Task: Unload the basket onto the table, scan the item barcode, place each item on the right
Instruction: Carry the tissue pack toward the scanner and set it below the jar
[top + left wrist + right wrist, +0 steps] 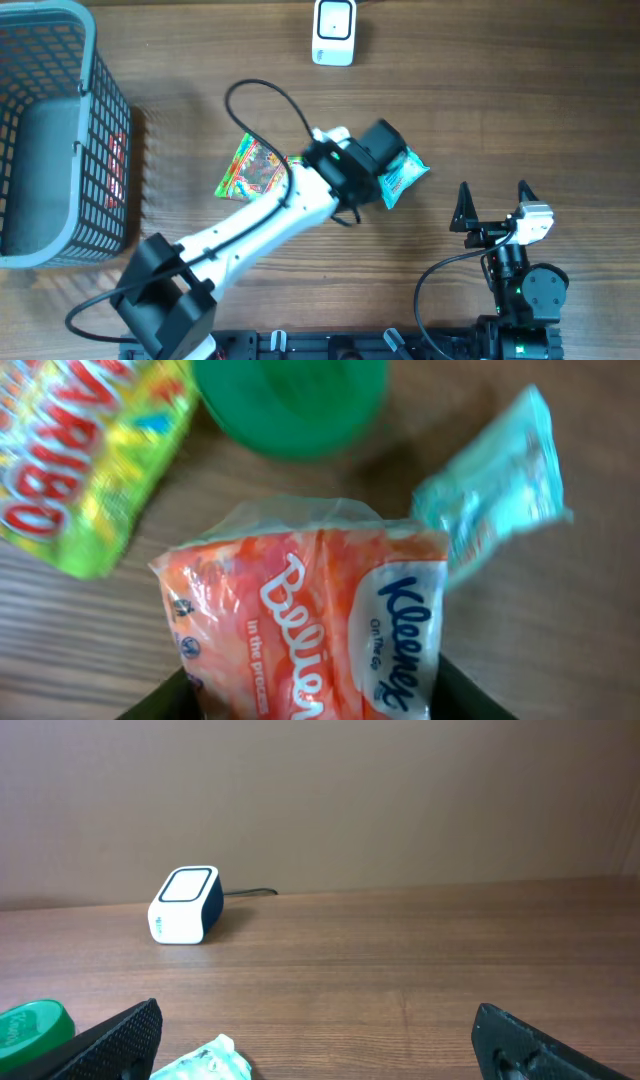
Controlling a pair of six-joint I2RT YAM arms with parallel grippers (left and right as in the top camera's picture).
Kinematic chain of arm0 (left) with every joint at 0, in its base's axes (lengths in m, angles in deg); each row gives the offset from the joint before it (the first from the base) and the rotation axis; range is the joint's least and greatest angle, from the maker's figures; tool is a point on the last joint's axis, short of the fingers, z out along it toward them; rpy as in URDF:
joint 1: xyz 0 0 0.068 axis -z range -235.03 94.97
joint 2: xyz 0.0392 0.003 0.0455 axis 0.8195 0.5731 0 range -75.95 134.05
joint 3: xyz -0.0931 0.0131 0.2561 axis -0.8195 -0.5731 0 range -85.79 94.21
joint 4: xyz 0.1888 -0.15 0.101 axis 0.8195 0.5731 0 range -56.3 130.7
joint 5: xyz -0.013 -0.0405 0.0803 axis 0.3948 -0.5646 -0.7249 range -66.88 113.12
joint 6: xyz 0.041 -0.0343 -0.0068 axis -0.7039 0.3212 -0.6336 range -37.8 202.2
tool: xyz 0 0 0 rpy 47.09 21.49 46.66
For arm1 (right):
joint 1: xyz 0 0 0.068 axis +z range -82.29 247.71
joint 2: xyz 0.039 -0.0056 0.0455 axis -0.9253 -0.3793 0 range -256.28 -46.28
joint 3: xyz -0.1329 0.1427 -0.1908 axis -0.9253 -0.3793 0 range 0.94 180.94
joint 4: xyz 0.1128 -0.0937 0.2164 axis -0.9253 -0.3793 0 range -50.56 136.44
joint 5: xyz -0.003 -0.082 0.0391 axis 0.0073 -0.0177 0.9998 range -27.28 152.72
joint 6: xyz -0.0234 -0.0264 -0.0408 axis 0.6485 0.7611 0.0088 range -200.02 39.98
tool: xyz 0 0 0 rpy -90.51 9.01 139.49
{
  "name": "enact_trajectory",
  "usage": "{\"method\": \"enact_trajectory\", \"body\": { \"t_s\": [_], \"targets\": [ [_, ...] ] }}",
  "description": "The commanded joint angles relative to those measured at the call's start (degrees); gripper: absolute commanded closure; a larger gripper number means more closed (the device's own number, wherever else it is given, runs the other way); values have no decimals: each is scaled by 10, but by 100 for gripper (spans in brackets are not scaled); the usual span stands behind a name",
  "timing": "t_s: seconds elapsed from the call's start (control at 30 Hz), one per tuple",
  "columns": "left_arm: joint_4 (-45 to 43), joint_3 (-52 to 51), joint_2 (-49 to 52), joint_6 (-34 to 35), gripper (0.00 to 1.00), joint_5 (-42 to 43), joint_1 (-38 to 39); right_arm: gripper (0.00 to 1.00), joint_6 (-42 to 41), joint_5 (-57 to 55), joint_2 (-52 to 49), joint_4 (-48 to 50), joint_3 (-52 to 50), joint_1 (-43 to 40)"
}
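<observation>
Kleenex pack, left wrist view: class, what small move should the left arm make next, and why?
Probably lift the Kleenex pack toward the scanner: it sits between the left jaws, seemingly gripped, while the scanner stands well away across the table.

Grey basket [100, 100] at left (red item [118, 165] inside); Haribo bag [250, 170] near centre, teal packet [405, 175] further right

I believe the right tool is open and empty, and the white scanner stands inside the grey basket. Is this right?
Not quite. The scanner is not inside the basket. It stands on the table near the far edge, well apart from the basket, as the overhead view shows. The right tool is indeed open and empty.
</observation>
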Motion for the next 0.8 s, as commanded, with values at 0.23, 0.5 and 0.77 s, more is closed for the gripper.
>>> {"method": "enact_trajectory", "body": {
  "t_s": [0.23,0.5,0.77],
  "targets": [
    [-75,-117,6,102,51,-66,38,0,6,9,3,2,0,3],
    [-90,-150,-4,116,0,-30,42,0,6,9,3,2,0,3],
    [54,-68,-181,63,0,-147,-78,0,6,9,3,2,0,3]
  ]
}}
